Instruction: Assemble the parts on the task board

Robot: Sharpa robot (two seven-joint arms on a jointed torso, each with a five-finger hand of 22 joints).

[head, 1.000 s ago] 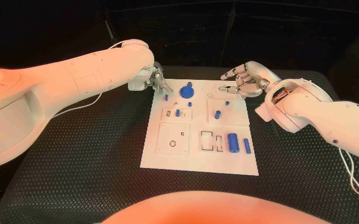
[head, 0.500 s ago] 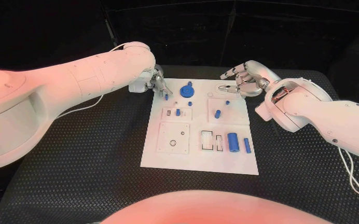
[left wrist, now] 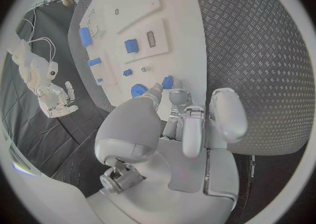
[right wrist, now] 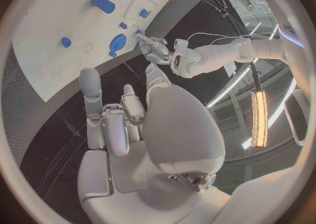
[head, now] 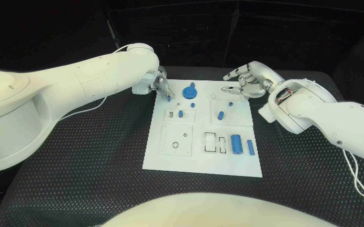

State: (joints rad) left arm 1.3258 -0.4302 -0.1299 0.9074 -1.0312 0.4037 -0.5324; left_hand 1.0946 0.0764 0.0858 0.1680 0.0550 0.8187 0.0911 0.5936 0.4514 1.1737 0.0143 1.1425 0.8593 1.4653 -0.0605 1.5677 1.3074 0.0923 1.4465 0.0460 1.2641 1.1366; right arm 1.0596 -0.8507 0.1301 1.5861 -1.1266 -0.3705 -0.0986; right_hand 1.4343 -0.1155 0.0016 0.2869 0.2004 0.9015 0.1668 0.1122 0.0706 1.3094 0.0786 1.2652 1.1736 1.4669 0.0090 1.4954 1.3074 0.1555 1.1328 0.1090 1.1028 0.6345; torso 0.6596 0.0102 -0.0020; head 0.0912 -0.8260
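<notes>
The white task board (head: pixel 199 161) lies mid-table with several blue parts on it: a round toothed part (head: pixel 189 91), short pegs (head: pixel 221 115) and two cylinders (head: pixel 236 143) near its right edge. My left hand (head: pixel 159 86) is at the board's far left corner. Its thumb and a fingertip (left wrist: pixel 176 95) sit right at a small blue peg (head: pixel 168 100), also seen at the fingertips in the left wrist view (left wrist: pixel 168 81); whether they pinch it is unclear. My right hand (head: pixel 246 82) hovers over the far right corner, its fingers (right wrist: pixel 92 89) apart and holding nothing.
Black ribbed matting (head: pixel 99 148) surrounds the board on all sides. A thin white cable (head: pixel 83 106) runs along the mat beneath my left arm. Empty square and slot recesses (head: pixel 176 140) lie in the board's near half.
My left hand has edged down and right to the small blue peg at the board's far left corner. The peg and my right hand have not moved.
</notes>
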